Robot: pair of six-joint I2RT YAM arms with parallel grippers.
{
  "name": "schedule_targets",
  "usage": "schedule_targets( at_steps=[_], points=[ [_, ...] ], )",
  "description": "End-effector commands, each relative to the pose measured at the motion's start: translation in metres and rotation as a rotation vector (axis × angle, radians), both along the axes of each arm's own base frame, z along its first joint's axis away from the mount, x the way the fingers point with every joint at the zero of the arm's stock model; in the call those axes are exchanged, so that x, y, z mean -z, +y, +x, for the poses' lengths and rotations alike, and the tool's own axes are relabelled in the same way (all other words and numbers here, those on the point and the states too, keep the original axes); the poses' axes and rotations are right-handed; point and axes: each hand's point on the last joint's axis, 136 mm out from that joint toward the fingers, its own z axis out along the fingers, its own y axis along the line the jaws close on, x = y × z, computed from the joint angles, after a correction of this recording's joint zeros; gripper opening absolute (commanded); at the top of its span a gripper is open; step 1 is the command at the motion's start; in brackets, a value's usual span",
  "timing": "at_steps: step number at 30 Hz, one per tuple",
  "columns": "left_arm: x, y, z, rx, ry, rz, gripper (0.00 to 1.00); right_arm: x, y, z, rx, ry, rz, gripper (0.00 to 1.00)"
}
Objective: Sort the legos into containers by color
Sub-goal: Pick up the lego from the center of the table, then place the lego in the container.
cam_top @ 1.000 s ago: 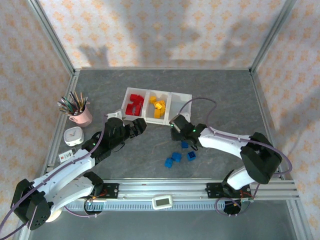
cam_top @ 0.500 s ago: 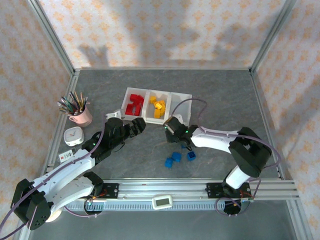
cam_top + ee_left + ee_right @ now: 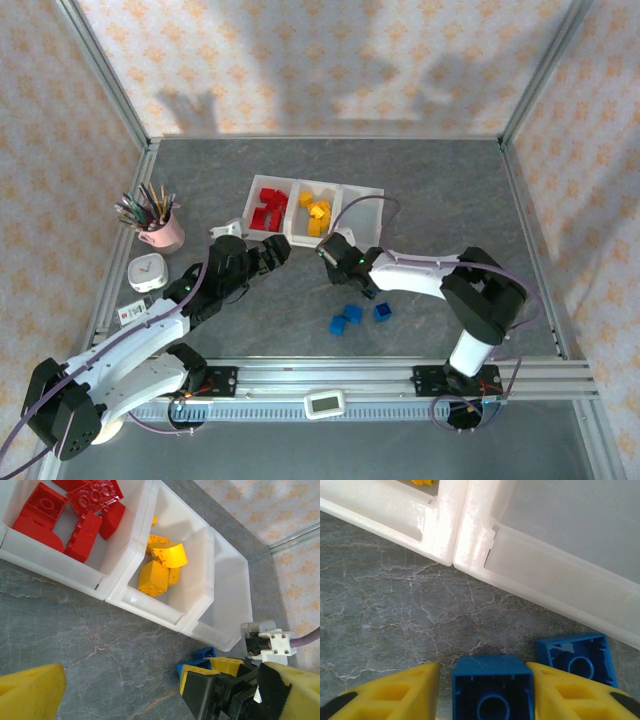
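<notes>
Right wrist cam was the close-up. The right gripper (image 3: 482,675) had its yellow fingers (image 3: 395,690) down on either side of a blue lego (image 3: 492,687), which sat on the grey table (image 3: 385,595) at centre-bottom of the frame. The right finger looked flush against it, but the left one had a sliver of daylight. So honestly I couldn't tell if it was properly pinched or just bracketed. A second blue lego (image 3: 577,655) sat just beside it at lower right. The white tray (image 3: 545,565) wall ran across the top of the frame.

Top cam next: three more loose blue legos (image 3: 353,314) were clustered low and centre, nearer the arm bases. The left gripper (image 3: 275,252) hung with jaws spread wide, holding nothing, just off the tray's lower-left corner. Further back, the tray sat centre frame with red legos (image 3: 266,208) in its left compartment and yellow legos (image 3: 316,213) in the middle one. The pink cup of pencils (image 3: 160,232) was off at the left, well apart from the tray.
</notes>
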Motion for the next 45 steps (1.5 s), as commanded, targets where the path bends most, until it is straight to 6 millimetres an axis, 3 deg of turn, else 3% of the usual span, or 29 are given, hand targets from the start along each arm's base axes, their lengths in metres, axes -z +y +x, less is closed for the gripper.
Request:
schedule_targets(
  at_steps=[1, 7, 12, 16, 20, 27, 34, 37, 39, 45],
  points=[
    [0.002, 0.004, -0.003, -0.016, 0.003, 0.015, 0.99, -0.004, 0.001, 0.008, 0.026, -0.026, -0.017, 0.44],
    [-0.001, 0.001, -0.002, -0.003, -0.004, 0.011, 0.99, -0.018, 0.005, 0.01, 0.031, -0.039, 0.02, 0.32],
    [-0.011, -0.005, 0.001, 0.021, -0.016, -0.003, 0.99, -0.059, 0.011, 0.012, 0.032, -0.081, 0.102, 0.3],
    [-0.016, -0.013, 0.005, 0.045, -0.02, -0.008, 0.99, -0.101, -0.001, 0.03, 0.1, -0.148, 0.128, 0.31],
    [-0.018, -0.019, 0.012, 0.059, -0.021, 0.0, 0.99, -0.118, -0.024, 0.058, 0.195, -0.18, 0.116, 0.31],
    [-0.026, -0.037, 0.027, 0.086, -0.038, 0.014, 0.99, -0.117, -0.042, 0.111, 0.307, -0.221, 0.089, 0.31],
    [-0.03, -0.043, 0.042, 0.064, -0.064, 0.01, 0.99, -0.079, -0.039, 0.159, 0.351, -0.17, 0.084, 0.31],
    [-0.03, -0.044, 0.047, 0.056, -0.067, 0.02, 0.99, -0.061, -0.038, 0.172, 0.356, -0.15, 0.079, 0.33],
    [-0.028, -0.045, 0.048, 0.057, -0.064, 0.026, 0.99, -0.054, -0.037, 0.178, 0.355, -0.141, 0.086, 0.4],
    [-0.029, -0.048, 0.049, 0.073, -0.057, 0.027, 0.99, -0.077, -0.037, 0.179, 0.358, -0.171, 0.119, 0.51]
  ],
)
